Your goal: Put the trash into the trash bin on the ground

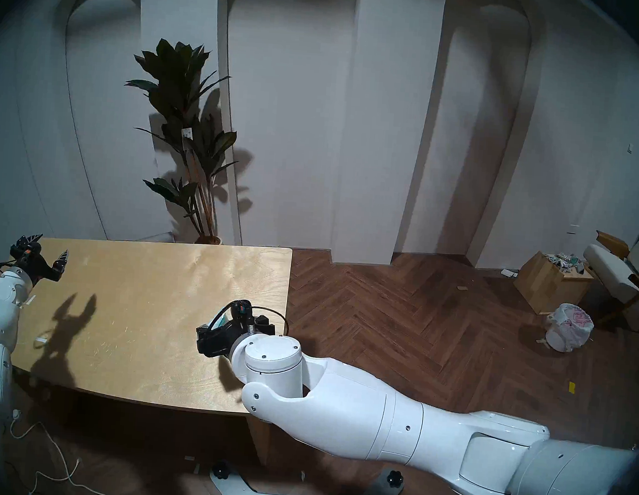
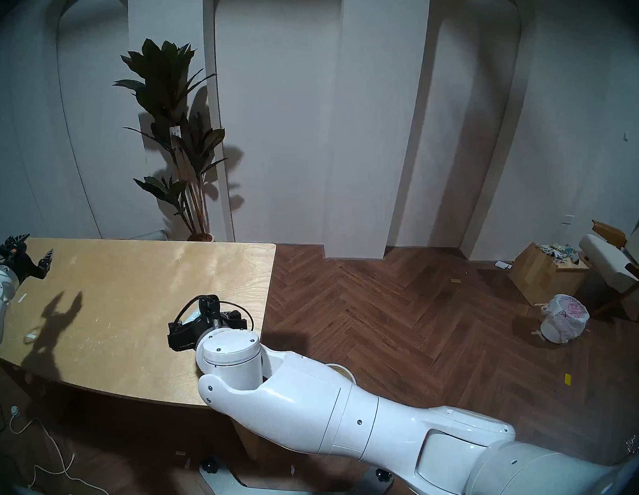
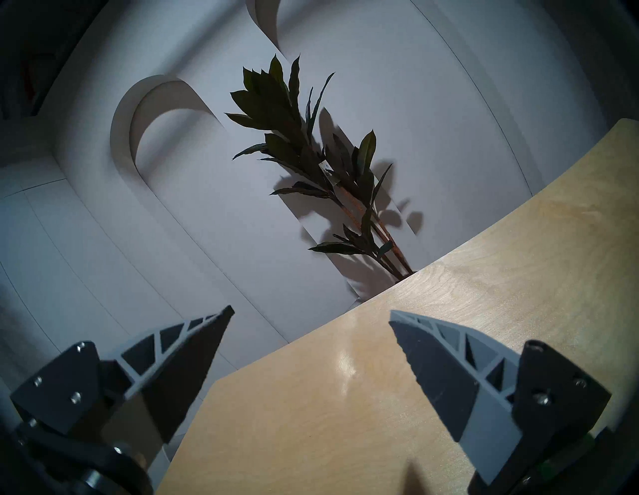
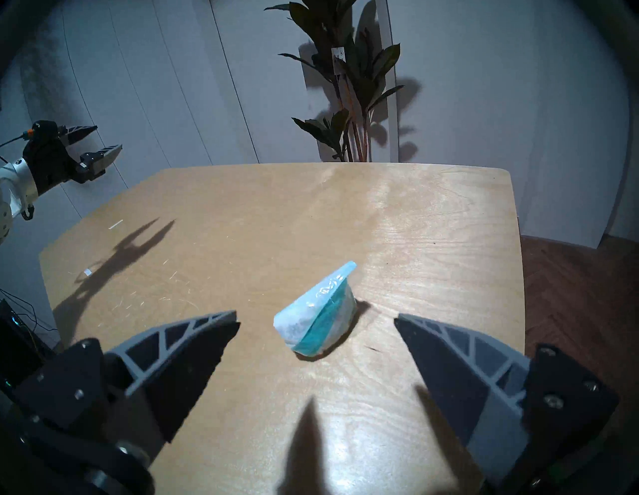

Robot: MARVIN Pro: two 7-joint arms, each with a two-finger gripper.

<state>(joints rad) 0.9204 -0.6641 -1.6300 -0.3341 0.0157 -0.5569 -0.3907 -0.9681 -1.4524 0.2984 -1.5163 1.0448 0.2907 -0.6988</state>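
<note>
Pouch on table — right claw agape, empty.

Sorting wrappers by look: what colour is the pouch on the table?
Teal and white; the pouch shows best in the right wrist view.

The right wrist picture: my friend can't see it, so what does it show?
A soft teal-white pouch lies on a light wooden table, just ahead of the right pincer, which is open and holds nothing. Farther off at the left the left pincer hangs open, and a leafy plant stands behind the table.
</note>
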